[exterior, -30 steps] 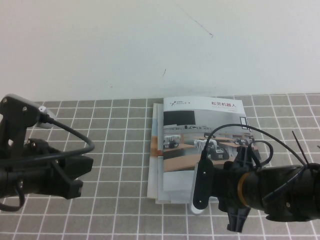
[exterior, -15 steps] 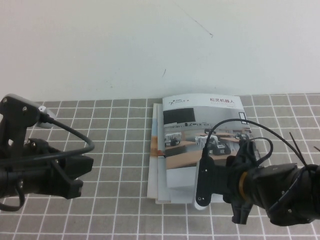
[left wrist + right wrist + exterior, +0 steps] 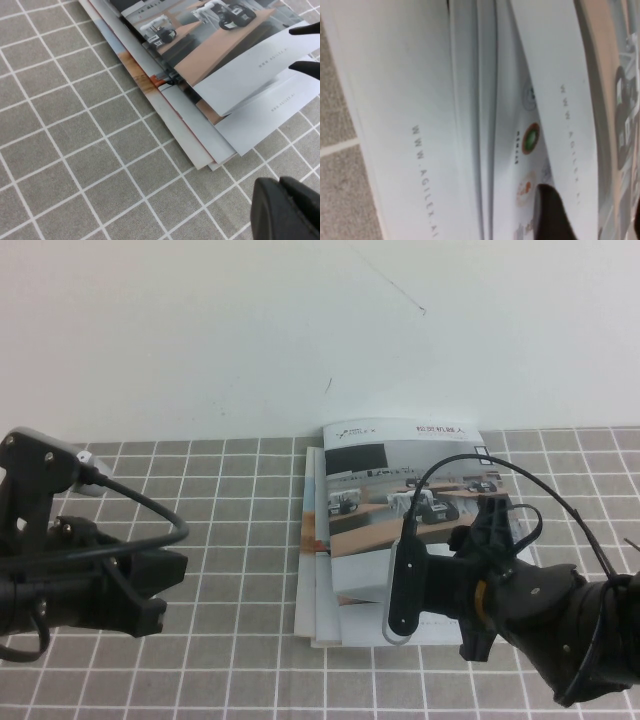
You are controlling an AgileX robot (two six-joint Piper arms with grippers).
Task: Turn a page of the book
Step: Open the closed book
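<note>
The book (image 3: 362,443) lies on the grid mat near the middle, its white-bordered cover showing robot arms on wooden desks. The page (image 3: 375,530), its front leaf, is raised along the near edge. My right gripper (image 3: 405,585) sits at that edge, open. One finger (image 3: 555,215) is under the leaf, over an inner sheet with logos; the other (image 3: 302,29) is above the cover. In the left wrist view the leaf (image 3: 250,70) passes between both tips. My left gripper (image 3: 160,595) is held shut above the mat, well left of the book, holding nothing.
A second booklet with an orange-and-blue cover (image 3: 145,82) lies under the book, sticking out along its left side (image 3: 308,540). The grey grid mat (image 3: 230,540) ends at the white wall behind. Black cables loop over my right wrist (image 3: 520,530).
The front leaf's near edge has risen off the pages below. My right gripper has moved up and slightly back with it. The left arm has not moved.
</note>
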